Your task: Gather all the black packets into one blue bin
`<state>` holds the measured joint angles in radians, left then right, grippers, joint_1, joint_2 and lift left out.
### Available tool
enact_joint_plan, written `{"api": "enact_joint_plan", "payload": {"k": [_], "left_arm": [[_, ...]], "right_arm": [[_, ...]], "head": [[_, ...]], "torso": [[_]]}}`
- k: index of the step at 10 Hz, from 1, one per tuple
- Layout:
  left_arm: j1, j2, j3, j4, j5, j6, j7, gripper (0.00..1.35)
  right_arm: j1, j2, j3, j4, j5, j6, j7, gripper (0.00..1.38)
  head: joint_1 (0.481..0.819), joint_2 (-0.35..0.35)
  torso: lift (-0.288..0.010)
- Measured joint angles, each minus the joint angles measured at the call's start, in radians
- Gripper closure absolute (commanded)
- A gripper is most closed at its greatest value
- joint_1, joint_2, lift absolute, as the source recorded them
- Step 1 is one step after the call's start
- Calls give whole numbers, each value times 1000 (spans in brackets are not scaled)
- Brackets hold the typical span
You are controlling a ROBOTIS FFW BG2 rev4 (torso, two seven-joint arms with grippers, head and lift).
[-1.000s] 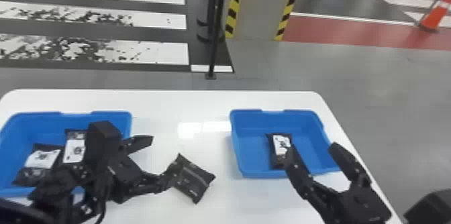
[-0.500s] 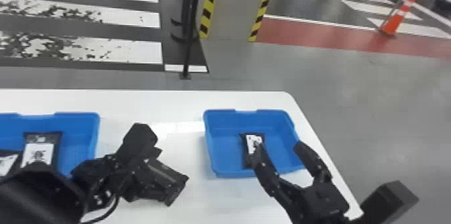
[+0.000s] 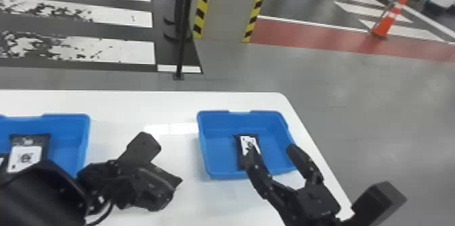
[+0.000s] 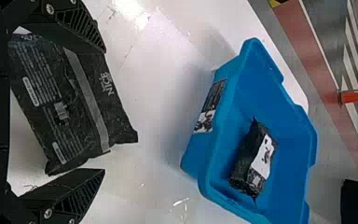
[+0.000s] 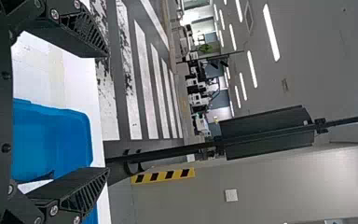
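Inspection of the white table [image 3: 115, 103] found its rounded far right corner just beyond the right bin [image 3: 220, 173], with a strip of tabletop along that bin's far and right sides. White surface also lay between the loose packet [image 4: 81, 107] and the right bin, and between the two bins. The left gripper [image 3: 156, 173] stood low at the table, its fingers wide, one on either side of the loose packet; contact with the upper finger could not be confirmed. The right gripper [image 3: 271, 150] was spread wide over the near part of the right bin. The left bin [image 3: 67, 117] was cut off at the head view's edge and partly covered by the left arm — one labelled packet [image 3: 25, 156] showed inside, with a sliver of another [image 3: 2, 157] beside it. A right finger masked part of the right bin's packet in the head view. That packet [image 4: 251, 163] was black, slightly crumpled, with a white label. The loose packet lay on the table, black and creased — a grey band, small print and pale label patches across its face.
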<state>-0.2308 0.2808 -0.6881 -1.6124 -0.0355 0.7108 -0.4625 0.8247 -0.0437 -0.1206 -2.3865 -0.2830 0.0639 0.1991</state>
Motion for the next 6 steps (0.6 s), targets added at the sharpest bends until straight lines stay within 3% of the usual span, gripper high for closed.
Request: {"api": "enact_joint_plan", "payload": {"k": [2,3,4,5,6], "left_arm": [[-41,-17,-31,82,-3,-4,21,236],[-60,-26,-52,128,9,-4,28,375],[-70,-32,-62,154,21,-2,29,846],[-71,-34,-65,163,26,-19,33,1170],[-59,-34,-56,165,32,-54,37,1208]], "right_arm": [[-3,0,1,5,-4,0,3,153],[-4,0,1,8,-6,0,6,153],[-6,1,1,11,-7,0,7,153],[-7,2,1,13,-10,0,9,153],[-7,1,1,16,-14,0,11,153]], "head": [[695,-317],[695,-316],[695,-317],[695,-320],[695,-325]], "torso": [[-110],[-110],[-110],[-110],[-110]]}}
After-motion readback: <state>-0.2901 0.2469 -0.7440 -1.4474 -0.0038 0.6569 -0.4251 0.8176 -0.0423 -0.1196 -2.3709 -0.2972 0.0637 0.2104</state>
